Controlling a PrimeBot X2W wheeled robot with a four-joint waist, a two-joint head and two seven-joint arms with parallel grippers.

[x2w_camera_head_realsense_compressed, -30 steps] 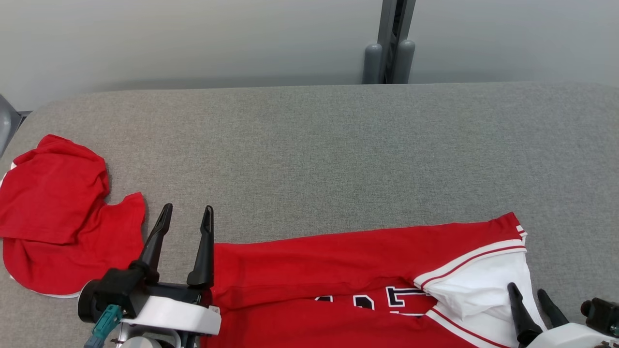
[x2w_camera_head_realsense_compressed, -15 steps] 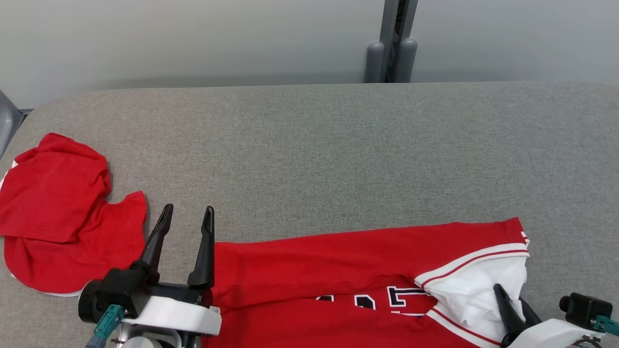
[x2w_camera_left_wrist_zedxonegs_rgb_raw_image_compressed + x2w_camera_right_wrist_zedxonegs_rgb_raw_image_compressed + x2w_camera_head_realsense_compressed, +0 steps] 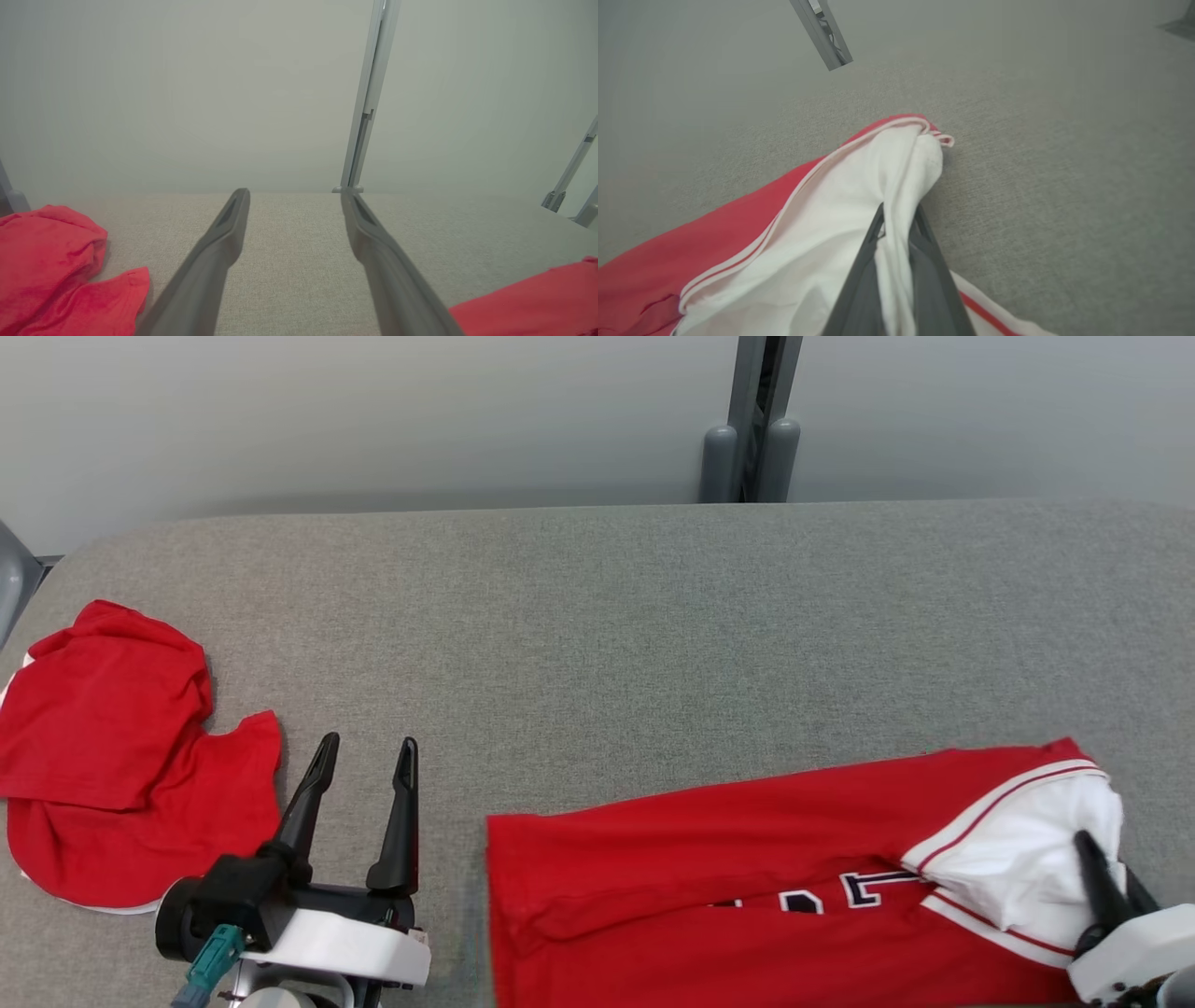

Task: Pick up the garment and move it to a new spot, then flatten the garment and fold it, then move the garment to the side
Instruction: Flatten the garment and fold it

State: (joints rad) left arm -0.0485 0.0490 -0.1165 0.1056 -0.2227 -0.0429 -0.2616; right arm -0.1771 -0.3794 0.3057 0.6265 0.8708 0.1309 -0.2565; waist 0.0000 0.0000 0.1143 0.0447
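Across the head view from 9 to 3 o'clock spreads the grey tabletop (image 3: 597, 616), covered in a coarse woven cloth and rounded at its far corners. Toward 5 o'clock on it lies the jersey (image 3: 691, 896), a soft red knit with dark block lettering. Its long axis runs roughly from 9 to 3 o'clock, and its near part is cut off by the bottom edge. At 9 o'clock, well apart from it, sits a rumpled heap of red cloth (image 3: 103, 747). The left gripper (image 3: 367, 743), at 7 o'clock between heap and jersey, points to 12 with its fingers spread wide and empty, touching neither. The right gripper (image 3: 899, 210) is pinched tight on a raised fold of the jersey's white sleeve (image 3: 1018, 859) at the 3 o'clock end, the limp cloth squeezed between its tapered dark fingers. From those fingers the garment trails away toward 9 o'clock, so the right arm is plainly the nearer, and any carry would likely drag the body behind. Thin red-and-white piping (image 3: 941, 137) edges the sleeve.
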